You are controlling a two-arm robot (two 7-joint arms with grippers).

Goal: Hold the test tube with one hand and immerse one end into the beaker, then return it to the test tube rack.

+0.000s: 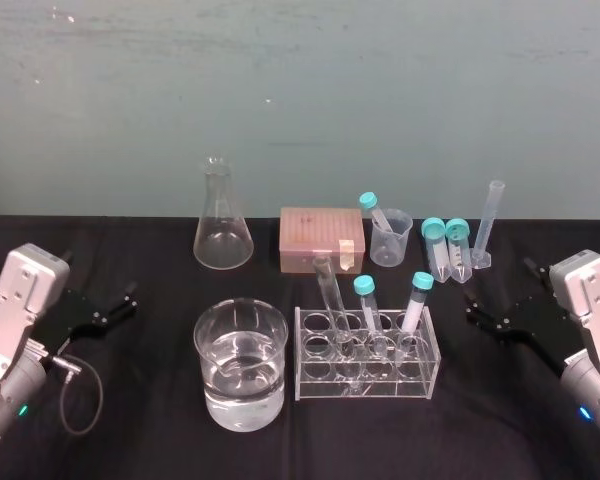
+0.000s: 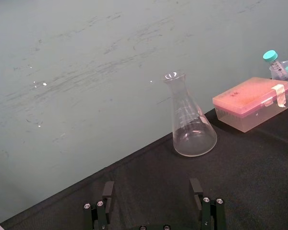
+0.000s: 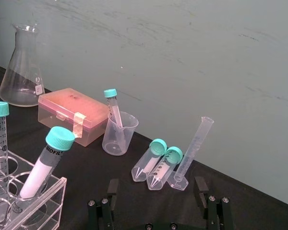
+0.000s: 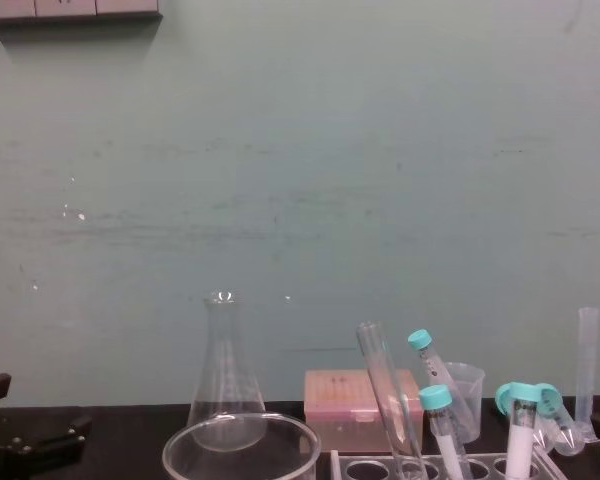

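1. Nothing's kicked off yet, by the look of it. The test tube (image 1: 333,305) sits in the test tube rack (image 1: 420,375), toward its left end, its open top tipped leftward and poking well above the rack.
2. The beaker (image 1: 208,350), part full of clear liquid, stands just left of the rack on the table (image 1: 140,420).
3. The left pincer (image 2: 152,191) is out by the table's left edge and the right pincer (image 3: 156,189) by the right edge. Both are spread wide, gripping nothing, and well apart from the tube.
4. Next move, I reckon: one pincer reaches in, closes on the tube's upper part and lifts it out without bumping the teal-capped tubes (image 1: 368,305) just beside it.
5. Hard to read: the tube's bottom blurs into the clear rack, so I can't say which hole it's in. The chest view cuts off the rack and beaker low down.
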